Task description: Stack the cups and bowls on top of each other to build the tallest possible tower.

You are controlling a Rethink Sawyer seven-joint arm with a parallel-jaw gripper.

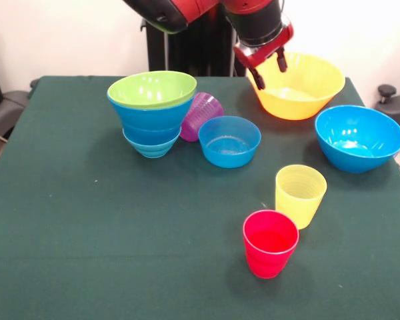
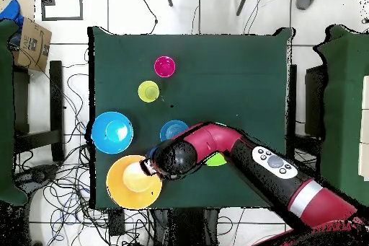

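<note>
The claw (image 1: 267,68) hangs over the near-left rim of the yellow bowl (image 1: 300,90), fingers spread apart with nothing between them, tips pointing down. That bowl sits mouth up at about one o'clock on the tabletop (image 1: 87,233) in the front view. Left of it, at eleven o'clock, the tower (image 1: 152,113): a green bowl (image 1: 153,88) nested on top, blue bowls under it, narrowing downward, axis upright, mouth up. The purple cup (image 1: 201,115) lies tipped on its side against the tower's right flank, long axis slanting, mouth toward the upper right. Just beside it, a small blue bowl (image 1: 229,141) stands upright near centre. A large blue bowl (image 1: 359,137) sits at three o'clock, mouth up, apart from the yellow one. Nearer the camera, the yellow cup (image 1: 300,195) and red cup (image 1: 271,243) both stand upright, mouths up, close together, red at five o'clock. From overhead, the arm (image 2: 238,149) covers most of the tower.
</note>
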